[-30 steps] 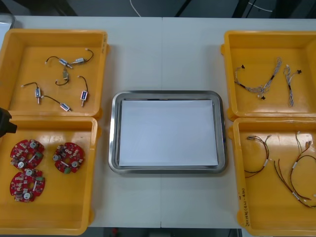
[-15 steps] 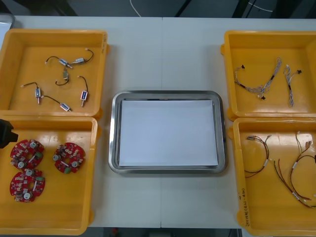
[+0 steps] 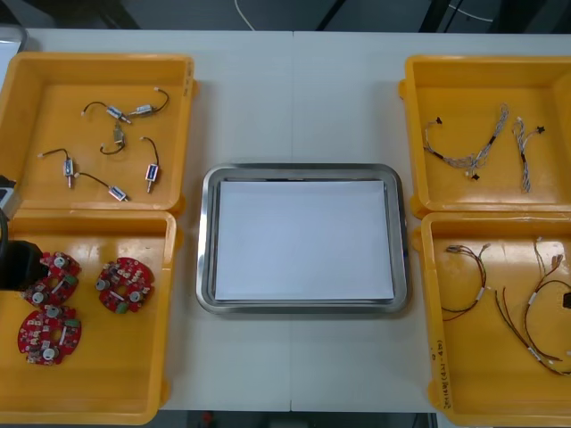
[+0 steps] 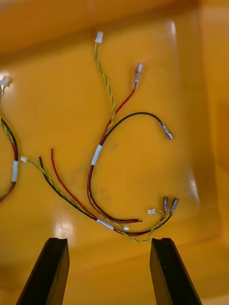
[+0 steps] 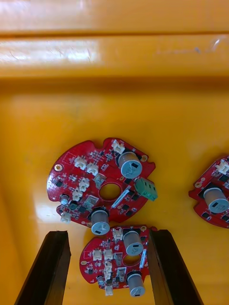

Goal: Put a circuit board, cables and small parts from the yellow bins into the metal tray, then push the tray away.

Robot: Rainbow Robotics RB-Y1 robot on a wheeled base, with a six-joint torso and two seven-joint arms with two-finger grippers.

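Observation:
Three round red circuit boards lie in the near-left yellow bin [image 3: 107, 374]. My left gripper [image 3: 13, 263] hangs over that bin's left side, partly covering one board [image 3: 55, 272]. In the left wrist view the left gripper [image 5: 109, 233] is open above a board [image 5: 95, 178], with a second board [image 5: 114, 259] lying between its fingers. My right gripper [image 4: 109, 240] is open over the near-right bin [image 3: 464, 374], just short of a bundle of red, yellow and black cables [image 4: 102, 143]. The metal tray [image 3: 303, 169], white inside, lies between the bins with nothing in it.
The far-left bin [image 3: 53, 89] holds several small metal parts [image 3: 111, 143] with short leads. The far-right bin [image 3: 464, 89] holds twisted blue and white cables [image 3: 473, 147]. More red and yellow cables [image 3: 473, 276] lie in the near-right bin.
My left gripper has moved from the bin's far rim inward over the circuit boards. A dark tip of the right gripper has appeared at the right edge.

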